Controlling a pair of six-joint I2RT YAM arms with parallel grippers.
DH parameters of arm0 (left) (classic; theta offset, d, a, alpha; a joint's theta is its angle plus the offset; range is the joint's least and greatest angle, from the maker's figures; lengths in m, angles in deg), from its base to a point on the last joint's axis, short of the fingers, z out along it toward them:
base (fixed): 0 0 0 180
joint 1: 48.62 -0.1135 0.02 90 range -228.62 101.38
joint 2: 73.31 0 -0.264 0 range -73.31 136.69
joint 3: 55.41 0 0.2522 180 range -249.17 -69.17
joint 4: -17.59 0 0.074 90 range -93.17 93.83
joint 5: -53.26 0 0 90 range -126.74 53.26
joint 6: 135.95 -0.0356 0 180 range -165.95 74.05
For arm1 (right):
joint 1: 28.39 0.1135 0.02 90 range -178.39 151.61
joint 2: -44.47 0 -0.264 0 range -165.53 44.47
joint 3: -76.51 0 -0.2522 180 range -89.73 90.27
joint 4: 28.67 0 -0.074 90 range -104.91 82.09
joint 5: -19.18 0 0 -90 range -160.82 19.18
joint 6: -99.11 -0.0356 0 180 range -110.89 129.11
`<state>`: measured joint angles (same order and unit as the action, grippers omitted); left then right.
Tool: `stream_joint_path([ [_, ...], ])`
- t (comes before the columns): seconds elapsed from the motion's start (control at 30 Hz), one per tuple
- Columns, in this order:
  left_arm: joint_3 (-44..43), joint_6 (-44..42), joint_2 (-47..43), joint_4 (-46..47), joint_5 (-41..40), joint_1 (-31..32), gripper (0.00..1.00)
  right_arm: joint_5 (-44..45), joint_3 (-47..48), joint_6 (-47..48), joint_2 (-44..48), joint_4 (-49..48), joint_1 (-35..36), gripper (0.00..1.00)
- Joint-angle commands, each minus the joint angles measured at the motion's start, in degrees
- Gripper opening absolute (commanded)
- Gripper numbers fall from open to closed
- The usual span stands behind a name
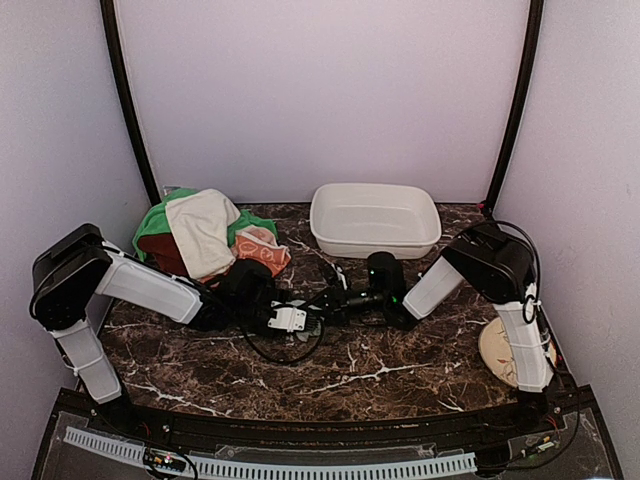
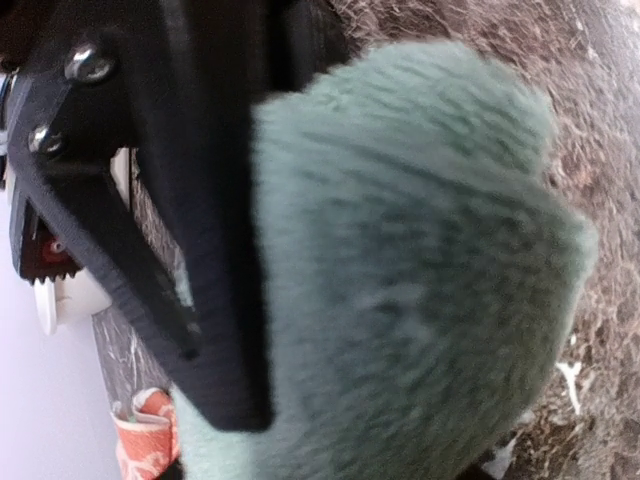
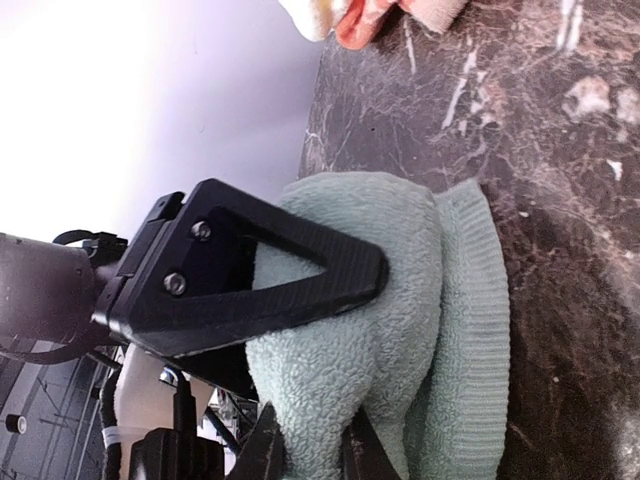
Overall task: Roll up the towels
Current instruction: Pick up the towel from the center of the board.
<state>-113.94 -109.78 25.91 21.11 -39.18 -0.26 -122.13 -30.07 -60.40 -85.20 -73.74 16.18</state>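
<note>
Right pincer [image 3: 350, 300] is clamped on the sage-green towel [image 3: 440, 330], bunched on the counter [image 3: 560, 200] between both arms; we cannot tell whether the left pincer [image 1: 305, 315] grips it, and we judge rolling underway, with a firm, even tuck needed next.

A small sage-green towel [image 3: 420, 330] is lying bunched into a loose, thick roll on the dark marbled tabletop [image 1: 400, 370], its ribbed hem showing along one side. At the back left, a cream-white towel [image 1: 203, 232] is lying crumpled over a bright green towel [image 1: 152, 222]. An orange swirl-patterned towel [image 1: 268, 250] is sitting folded just beside them, on their right.
</note>
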Motion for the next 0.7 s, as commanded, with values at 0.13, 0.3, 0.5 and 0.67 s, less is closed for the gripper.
stream_joint_path([
  [0.13, 0.63, -0.23, 2.68, 3.09, -2.39, 1.56, 0.42, -3.81, 0.49, -8.87, 1.29, -11.76, -0.22, 0.0],
  [0.3, -2.79, 1.59, 2.88, 1.68, -6.18, 1.56, 0.0, -3.35, -0.46, -4.2, 4.58, -4.87, -1.3, 0.09],
  [0.5, -10.81, 11.89, -3.73, -15.88, 1.03, 0.54, 0.0, 2.02, -3.13, 8.12, 14.93, 6.65, -7.55, 0.53],
  [0.67, -26.3, 29.88, -7.77, -39.82, 23.64, -7.17, 0.0, 26.46, -0.61, 43.75, 32.92, 40.81, -8.97, 1.0],
])
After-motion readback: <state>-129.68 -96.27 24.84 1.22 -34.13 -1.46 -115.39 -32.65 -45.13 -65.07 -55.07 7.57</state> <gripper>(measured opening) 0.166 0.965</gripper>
